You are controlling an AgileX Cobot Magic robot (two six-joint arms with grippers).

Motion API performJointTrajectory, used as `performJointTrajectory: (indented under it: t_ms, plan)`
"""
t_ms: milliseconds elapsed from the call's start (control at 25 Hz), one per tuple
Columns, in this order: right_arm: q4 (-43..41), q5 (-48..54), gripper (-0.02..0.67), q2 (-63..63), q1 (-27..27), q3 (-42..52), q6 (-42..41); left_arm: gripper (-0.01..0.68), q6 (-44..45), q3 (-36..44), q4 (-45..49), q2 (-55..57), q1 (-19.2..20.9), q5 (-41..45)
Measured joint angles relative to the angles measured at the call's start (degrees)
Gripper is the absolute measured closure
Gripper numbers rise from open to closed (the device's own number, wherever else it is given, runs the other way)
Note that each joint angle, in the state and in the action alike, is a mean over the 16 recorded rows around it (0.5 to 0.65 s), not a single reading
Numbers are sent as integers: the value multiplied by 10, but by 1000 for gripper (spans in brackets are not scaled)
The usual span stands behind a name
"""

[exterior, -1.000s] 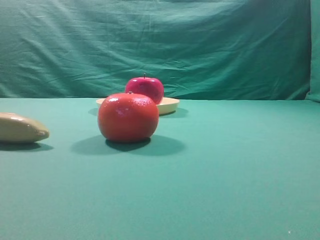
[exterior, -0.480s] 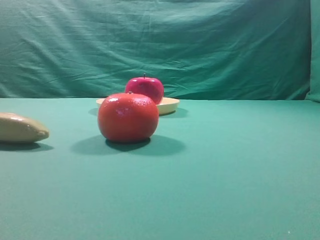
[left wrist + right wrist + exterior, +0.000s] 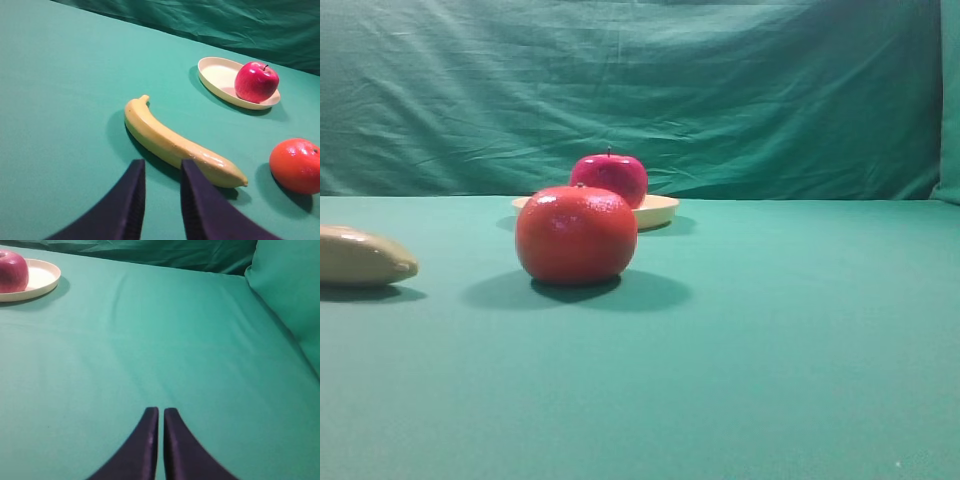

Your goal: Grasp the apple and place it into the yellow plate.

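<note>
You've got the apple (image 3: 256,81) sitting upright in the yellow plate (image 3: 216,77), at its right end in the left wrist view. Just in front of the plate sits a red tomato, w/ a banana (image 3: 172,142) lying off to its left on the green cloth (image 3: 770,330). Your left gripper (image 3: 161,172) hangs over the banana's near side, fingers a narrow gap apart, holding nothing. Your right gripper (image 3: 161,415) is pinched closed & empty, well apart from the plate.

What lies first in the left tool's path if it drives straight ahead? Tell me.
Likely the long yellow banana, lying across the green cloth just beyond the left tool; its height above the cloth is unclear, so it might pass over.
</note>
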Motion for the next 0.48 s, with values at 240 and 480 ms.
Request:
performJointTrajectory:
  t_ms: [240, 480]
  plan:
    - [0, 0, 649, 0, 0, 0, 0, 516, 0, 0, 0, 0, 0, 0]
    - [0, 0, 649, 0, 0, 0, 0, 516, 0, 0, 0, 0, 0, 0]
